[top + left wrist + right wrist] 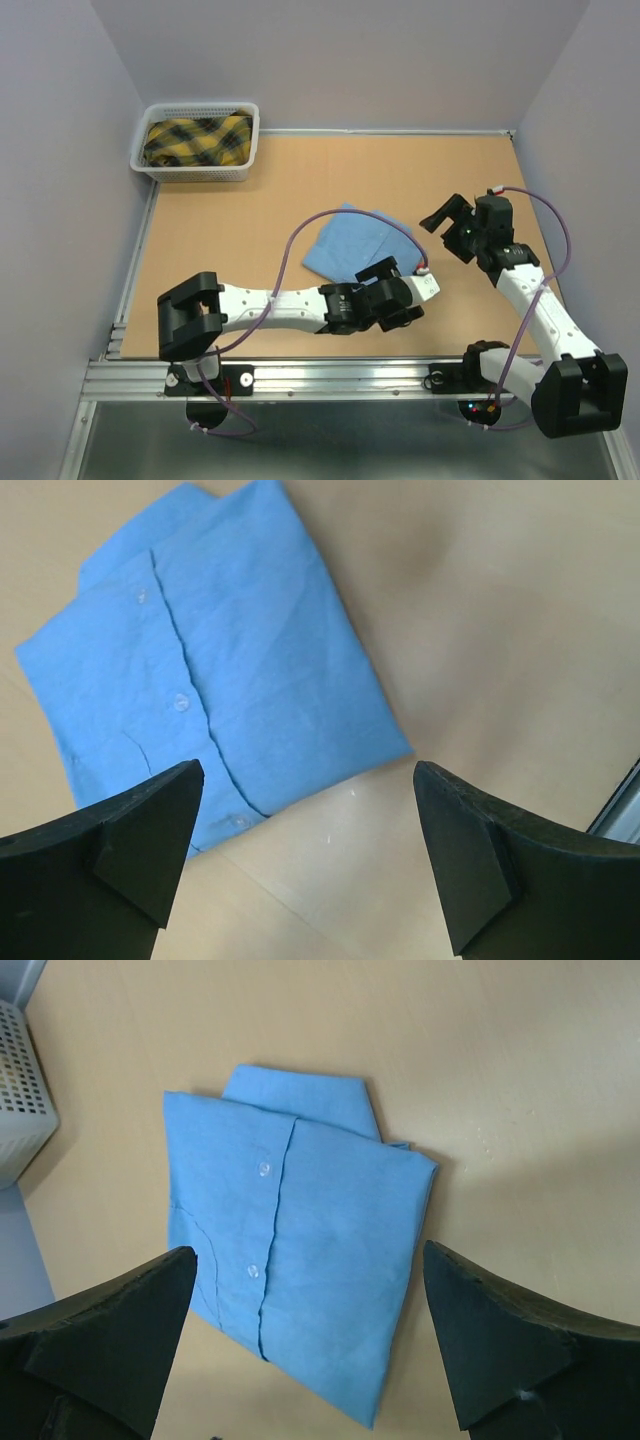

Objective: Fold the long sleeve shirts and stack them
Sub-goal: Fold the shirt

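Note:
A light blue button-front shirt [352, 243] lies folded into a flat rectangle on the tan table, buttons up. It shows in the left wrist view [230, 670] and the right wrist view [300, 1250]. My left gripper [392, 293] is open and empty, hovering over bare table just past the shirt's near corner [308, 860]. My right gripper [450, 228] is open and empty, raised to the right of the shirt and looking down on it [305, 1340]. Neither gripper touches the cloth.
A white mesh basket [197, 172] at the far left corner holds a yellow and black plaid garment [198, 140]; its corner shows in the right wrist view [22, 1090]. The table's metal front rail [300, 378] runs along the near edge.

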Motion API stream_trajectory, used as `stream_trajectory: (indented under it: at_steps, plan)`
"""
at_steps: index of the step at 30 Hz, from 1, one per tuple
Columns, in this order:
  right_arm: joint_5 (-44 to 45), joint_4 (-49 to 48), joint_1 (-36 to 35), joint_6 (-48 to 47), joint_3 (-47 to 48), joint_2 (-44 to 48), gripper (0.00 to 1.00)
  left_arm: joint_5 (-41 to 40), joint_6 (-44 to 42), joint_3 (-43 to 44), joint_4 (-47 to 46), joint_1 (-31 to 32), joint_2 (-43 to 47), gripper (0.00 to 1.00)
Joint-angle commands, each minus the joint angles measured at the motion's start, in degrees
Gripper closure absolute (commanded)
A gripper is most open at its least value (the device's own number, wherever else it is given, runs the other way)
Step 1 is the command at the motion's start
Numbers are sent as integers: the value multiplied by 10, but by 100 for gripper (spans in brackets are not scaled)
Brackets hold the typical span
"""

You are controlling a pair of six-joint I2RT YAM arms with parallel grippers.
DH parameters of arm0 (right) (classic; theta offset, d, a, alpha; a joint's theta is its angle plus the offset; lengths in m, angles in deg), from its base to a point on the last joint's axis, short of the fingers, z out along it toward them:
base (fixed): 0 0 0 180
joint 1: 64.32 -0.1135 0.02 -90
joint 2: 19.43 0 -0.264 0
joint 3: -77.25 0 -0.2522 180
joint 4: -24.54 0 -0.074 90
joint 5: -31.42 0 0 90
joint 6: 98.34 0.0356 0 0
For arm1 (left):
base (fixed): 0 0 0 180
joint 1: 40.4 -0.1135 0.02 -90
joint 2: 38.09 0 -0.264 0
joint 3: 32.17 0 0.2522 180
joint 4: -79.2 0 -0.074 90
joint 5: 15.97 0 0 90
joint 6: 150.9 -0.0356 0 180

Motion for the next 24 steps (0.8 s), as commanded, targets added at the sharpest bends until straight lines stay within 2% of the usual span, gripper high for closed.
stream_trajectory:
  at_steps: [1,8,12,24]
  plan:
    - [22,37,4,14,-5,30,0,-2,-86,-10,-30,23,-27,1]
    - [22,46,5,20,-5,40,0,-9,-109,39,-16,67,-114,5]
    - [24,49,6,19,0,43,0,-56,-116,69,14,68,-153,6]
    - [23,52,6,20,5,42,0,-113,-112,102,30,67,-226,10]
